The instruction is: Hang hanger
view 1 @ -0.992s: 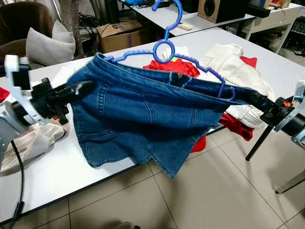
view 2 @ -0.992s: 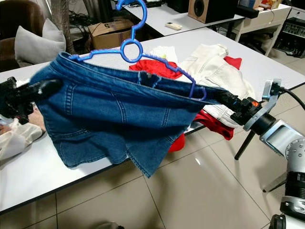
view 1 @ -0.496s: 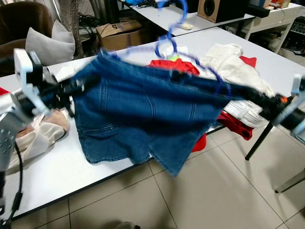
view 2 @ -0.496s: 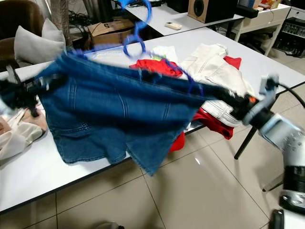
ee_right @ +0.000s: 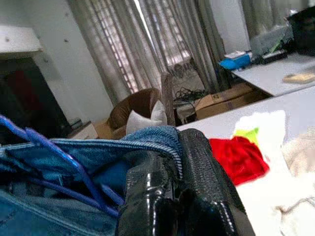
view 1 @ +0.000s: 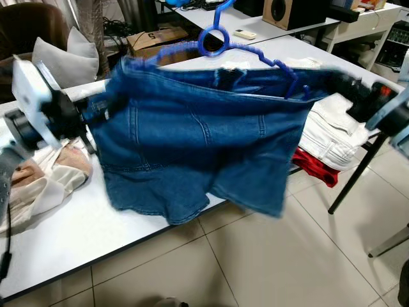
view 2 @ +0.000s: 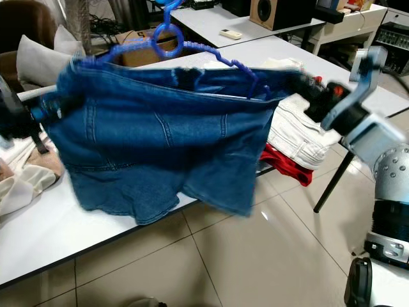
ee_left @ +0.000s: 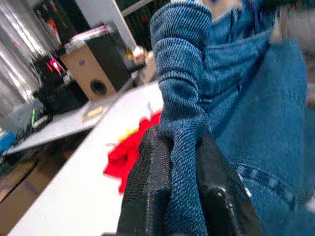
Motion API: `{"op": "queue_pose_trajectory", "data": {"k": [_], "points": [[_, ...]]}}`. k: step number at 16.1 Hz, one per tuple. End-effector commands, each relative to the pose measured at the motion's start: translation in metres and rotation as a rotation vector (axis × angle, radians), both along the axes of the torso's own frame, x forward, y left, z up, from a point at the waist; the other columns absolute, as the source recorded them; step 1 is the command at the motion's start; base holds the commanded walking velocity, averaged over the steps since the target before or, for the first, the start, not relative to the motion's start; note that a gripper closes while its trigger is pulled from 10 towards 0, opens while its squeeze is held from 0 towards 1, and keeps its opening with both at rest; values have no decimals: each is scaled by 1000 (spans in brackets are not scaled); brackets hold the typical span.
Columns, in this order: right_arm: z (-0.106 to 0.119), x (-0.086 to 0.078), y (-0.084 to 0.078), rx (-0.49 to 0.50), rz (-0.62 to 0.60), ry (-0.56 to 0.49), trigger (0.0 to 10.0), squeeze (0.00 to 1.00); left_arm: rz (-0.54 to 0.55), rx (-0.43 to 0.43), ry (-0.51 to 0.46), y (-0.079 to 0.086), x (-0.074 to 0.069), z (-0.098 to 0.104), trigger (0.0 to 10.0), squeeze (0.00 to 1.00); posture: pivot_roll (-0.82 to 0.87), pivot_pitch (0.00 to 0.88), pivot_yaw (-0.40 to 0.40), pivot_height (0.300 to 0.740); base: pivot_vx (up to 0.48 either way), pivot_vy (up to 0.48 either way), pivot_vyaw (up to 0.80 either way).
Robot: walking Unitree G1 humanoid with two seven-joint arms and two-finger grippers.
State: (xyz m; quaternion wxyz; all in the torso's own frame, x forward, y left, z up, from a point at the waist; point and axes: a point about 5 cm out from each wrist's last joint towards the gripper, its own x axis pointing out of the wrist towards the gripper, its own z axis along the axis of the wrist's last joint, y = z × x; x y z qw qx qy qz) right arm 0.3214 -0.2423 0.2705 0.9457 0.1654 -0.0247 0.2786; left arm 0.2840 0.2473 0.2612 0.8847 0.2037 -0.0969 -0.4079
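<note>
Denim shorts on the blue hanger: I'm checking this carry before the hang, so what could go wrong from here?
1. The left pincer and right pincer each pinch only the waistband of the denim shorts; the fabric may slip.
2. The blue hanger is gripped by neither and could tip out.
3. The hems hang near the white table and may snag its edge.

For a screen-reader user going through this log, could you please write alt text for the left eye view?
Denim shorts on a blue hanger are held stretched above a white table, the left gripper pinching one end of the waistband and the right gripper the other. White clothes and a red garment lie on the table behind.
</note>
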Motion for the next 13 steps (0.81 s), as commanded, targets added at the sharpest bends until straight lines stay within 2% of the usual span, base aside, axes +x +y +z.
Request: {"op": "queue_pose_trajectory", "data": {"k": [1, 2, 3, 5, 7, 9, 10, 11, 13], "points": [[2, -1, 0, -120, -31, -2, 0, 0, 62, 75, 31, 9, 1, -6, 0, 0, -77, 0, 65, 719, 0, 0, 0], [-7, 0, 2, -187, -38, 26, 0, 0, 59, 87, 26, 8, 1, -6, 0, 0, -77, 0, 65, 719, 0, 0, 0], [-26, 2, 1, -324, -89, 92, 0, 0, 60, 154, 14, 9, 1, -5, 0, 0, -75, 0, 60, 719, 0, 0, 0], [-44, 3, 2, -480, -112, 136, 0, 0, 69, 183, 1, 10, 1, -4, 0, 0, -76, 0, 60, 719, 0, 0, 0], [-50, 5, 11, -550, -112, 129, 0, 0, 74, 215, -12, 9, 3, -3, 0, 0, -75, 0, 61, 719, 0, 0, 0], [-42, 9, 18, -532, -132, 67, 0, 0, 64, 255, -14, 6, 4, -2, 0, 0, -75, 0, 61, 719, 0, 0, 0], [-24, 15, 18, -484, -204, -53, 0, 0, 66, 304, -10, 5, 6, -3, 0, 0, -77, 0, 66, 719, 0, 0, 0], [-11, 15, 20, -434, -217, -118, 0, 0, 83, 310, -8, 5, 7, -4, 0, 0, -77, 0, 66, 719, 0, 0, 0], [1, 13, 25, -419, -229, -190, 0, 0, 118, 292, 10, 5, 11, -7, 0, 0, -78, 0, 68, 719, 0, 0, 0]]}}
